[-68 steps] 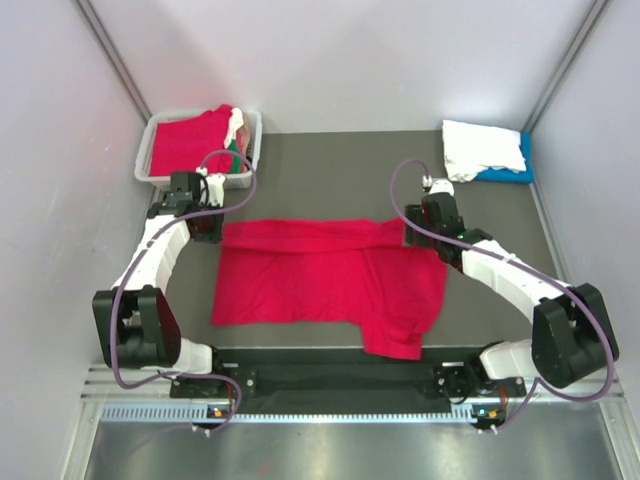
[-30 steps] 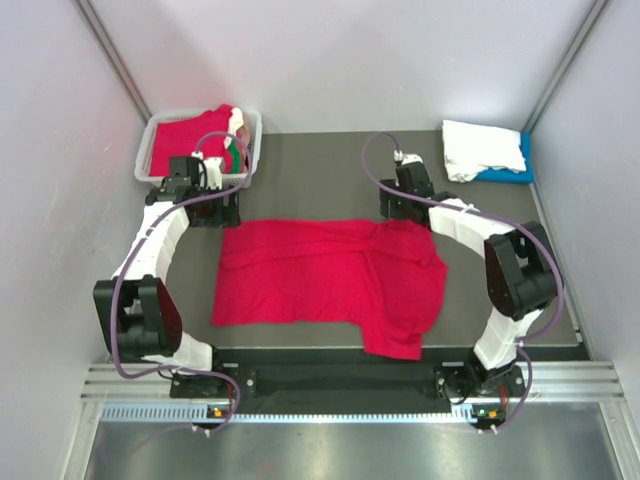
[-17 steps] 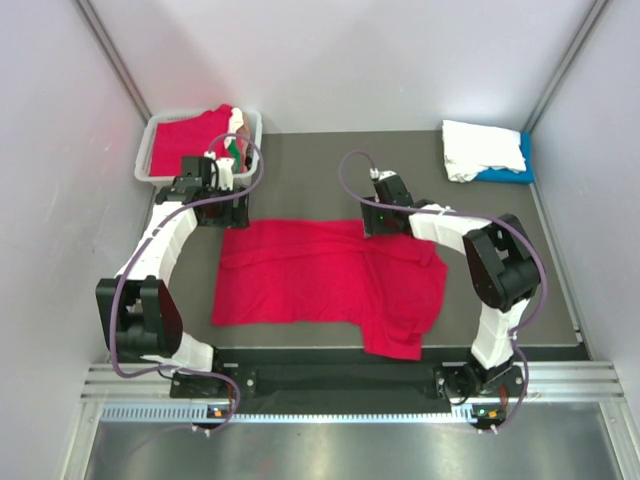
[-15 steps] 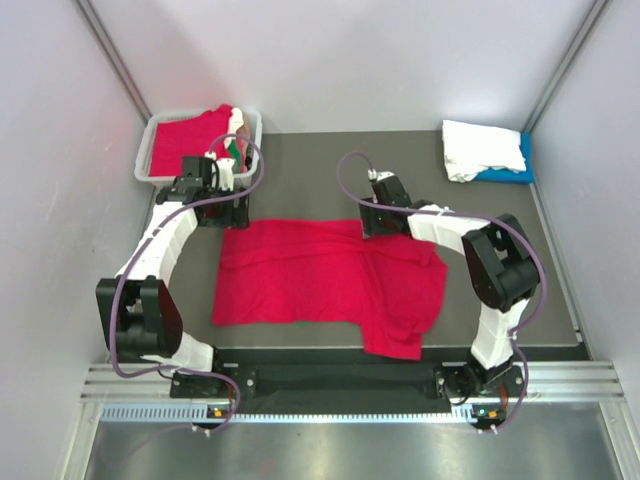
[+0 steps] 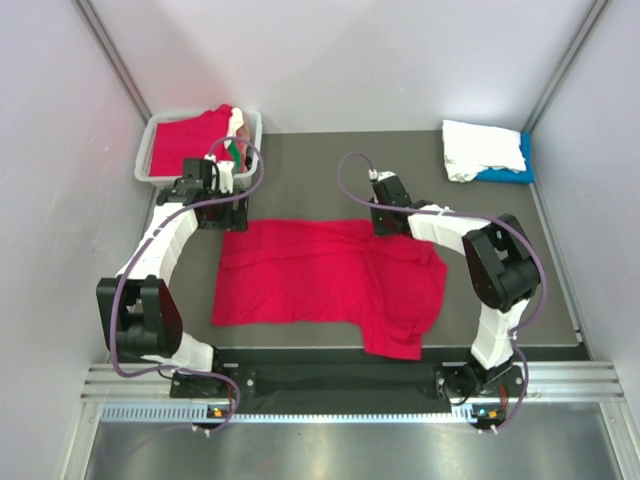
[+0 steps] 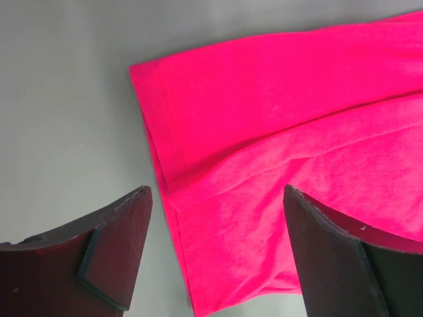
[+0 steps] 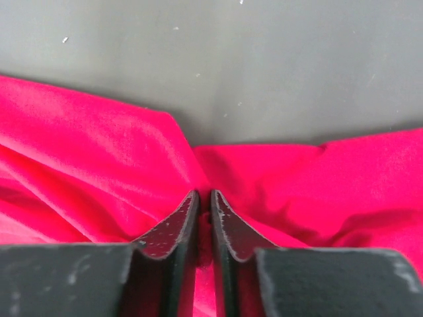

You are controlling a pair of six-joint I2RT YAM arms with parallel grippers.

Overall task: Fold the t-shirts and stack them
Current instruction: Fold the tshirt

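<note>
The red t-shirt (image 5: 320, 280) is soft, matt knit cloth with a faint fuzz, creased in shallow folds. The surface (image 5: 310, 165) is dark grey, smooth and matt, flecked with pale specks. The right tool (image 7: 204, 197) has matt black fingers (image 7: 173, 228), plastic-looking and scuffed pale along the edges. The tub (image 5: 256, 130) is pale translucent plastic. The white shirt (image 5: 483, 148) is rumpled matt cloth.

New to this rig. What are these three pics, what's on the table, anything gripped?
Two robot arms are bolted to the table. The wide picture looks down from above and behind them; the other two come from each wrist's camera. A red t-shirt lies spread out; a tub of clothes stands far left, a white shirt on a blue one far right. The right gripper pinches the red shirt's far edge. The left gripper is open over its far left corner.
</note>
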